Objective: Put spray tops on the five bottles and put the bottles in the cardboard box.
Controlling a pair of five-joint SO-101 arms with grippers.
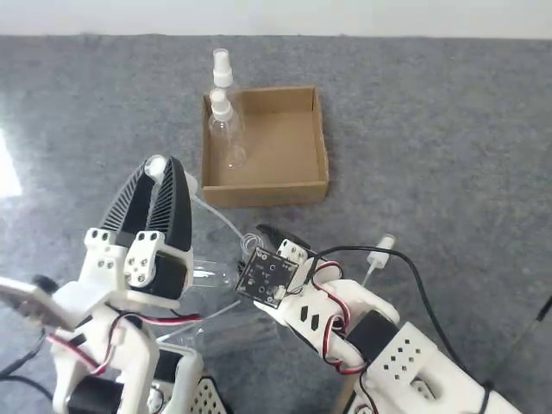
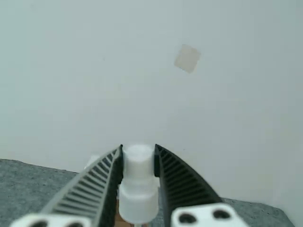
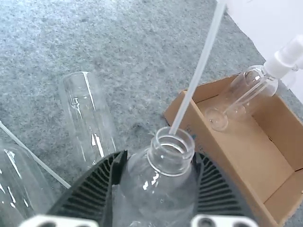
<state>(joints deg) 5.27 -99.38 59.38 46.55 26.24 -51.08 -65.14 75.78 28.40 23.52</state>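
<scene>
My left gripper [image 2: 138, 152] pinches the white plastic spray top [image 2: 138, 187] by its head. Its thin white dip tube [image 3: 199, 71] slants down into the mouth of the clear plastic bottle [image 3: 161, 189], which my right gripper [image 3: 160, 158] clamps at the shoulder. I would lower the top along the tube's line and hold the bottle steady until collar meets neck. Beyond the right gripper sits the brown cardboard box [image 1: 306, 185] with two capped clear bottles standing inside, and an uncapped clear bottle [image 3: 87, 118] just beside that gripper could get nudged.
</scene>
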